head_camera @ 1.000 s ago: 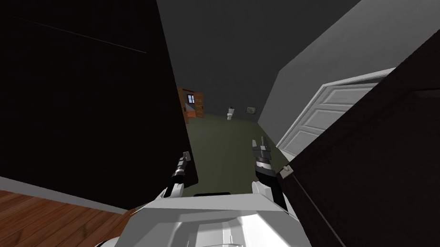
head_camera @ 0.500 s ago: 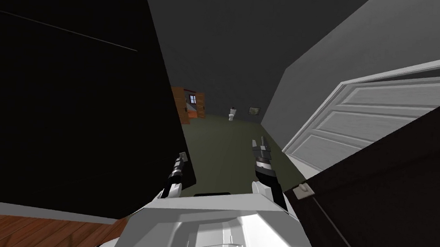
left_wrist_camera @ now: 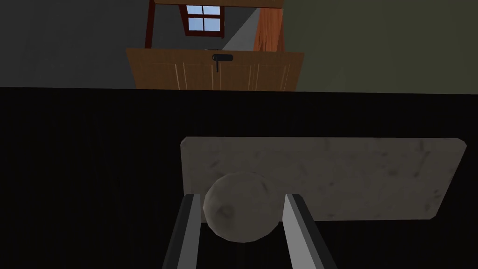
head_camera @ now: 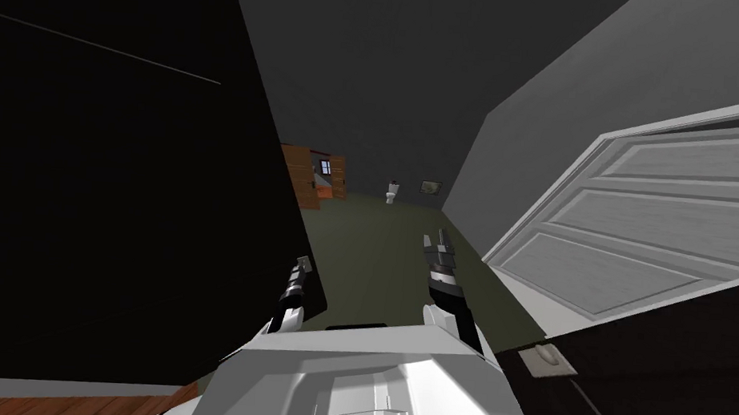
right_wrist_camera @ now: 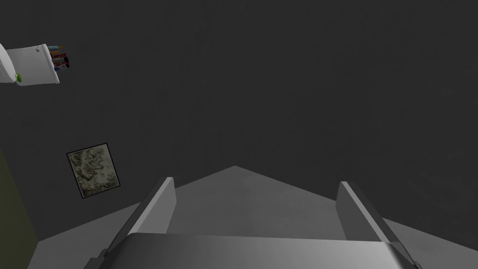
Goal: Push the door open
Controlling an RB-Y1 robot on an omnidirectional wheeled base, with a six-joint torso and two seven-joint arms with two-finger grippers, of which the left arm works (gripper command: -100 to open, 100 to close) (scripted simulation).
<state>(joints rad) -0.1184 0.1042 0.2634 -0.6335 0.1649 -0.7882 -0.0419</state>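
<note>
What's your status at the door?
Left gripper: jaws shut on the knob of the dark door. Right gripper: open, holding nothing. White panelled door stands off to my right, apart from both arms.

The left forearm (head_camera: 289, 307) and right forearm (head_camera: 448, 292) are extended forward, the right reaching farther. The left gripper (head_camera: 303, 263) is closed on a knob (left_wrist_camera: 242, 208), with its fingers (left_wrist_camera: 189, 224) pressed to both sides. The right gripper (head_camera: 434, 239) is held free, with its fingers (right_wrist_camera: 161, 201) spread wide.
</note>
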